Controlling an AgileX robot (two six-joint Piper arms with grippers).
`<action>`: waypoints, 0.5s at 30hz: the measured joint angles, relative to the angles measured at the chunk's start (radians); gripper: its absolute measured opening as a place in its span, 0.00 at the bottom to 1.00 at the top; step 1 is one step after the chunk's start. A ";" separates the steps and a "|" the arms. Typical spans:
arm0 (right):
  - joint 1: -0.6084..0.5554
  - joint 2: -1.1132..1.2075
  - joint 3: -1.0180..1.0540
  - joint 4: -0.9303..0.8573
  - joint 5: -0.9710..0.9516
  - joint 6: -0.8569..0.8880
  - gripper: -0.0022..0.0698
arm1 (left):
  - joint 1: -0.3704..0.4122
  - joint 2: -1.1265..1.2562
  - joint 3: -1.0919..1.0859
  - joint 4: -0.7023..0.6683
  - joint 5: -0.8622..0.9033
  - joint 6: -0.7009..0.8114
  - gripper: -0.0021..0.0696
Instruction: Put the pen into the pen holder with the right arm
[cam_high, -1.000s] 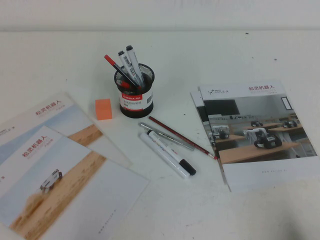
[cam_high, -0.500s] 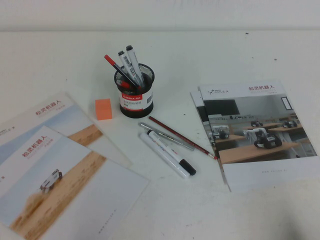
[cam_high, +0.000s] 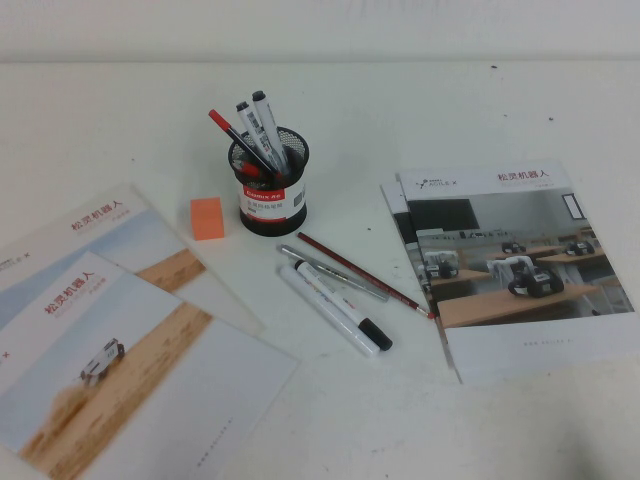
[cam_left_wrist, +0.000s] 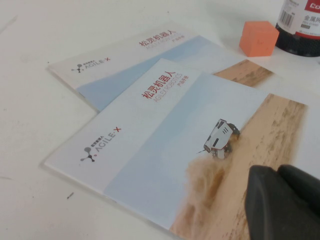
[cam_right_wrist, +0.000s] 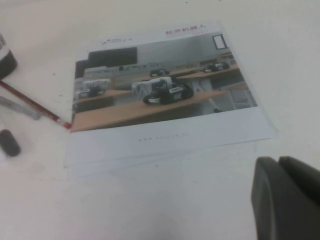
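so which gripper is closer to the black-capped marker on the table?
Right. The right gripper hangs over the table by the brochure's near edge, with the pen just past that brochure's other side. The left gripper is over the two leaflets, farther away.

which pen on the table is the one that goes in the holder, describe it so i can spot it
Find the black wire-mesh pen holder with its red-and-white label. Just in front of it several pens lie together; take the thick white-barrelled marker with the black cap. Its neighbours are a slim silver pen, a thin red pencil and an all-white pen.
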 joint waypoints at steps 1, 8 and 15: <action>0.000 0.000 0.000 0.022 0.000 0.000 0.00 | 0.000 0.000 0.000 0.000 0.000 0.000 0.03; 0.000 0.000 0.000 0.410 -0.056 0.000 0.00 | 0.000 0.000 0.000 0.000 0.000 0.000 0.03; 0.000 0.000 0.000 1.008 -0.150 0.000 0.00 | 0.000 0.000 0.000 0.000 0.000 0.000 0.03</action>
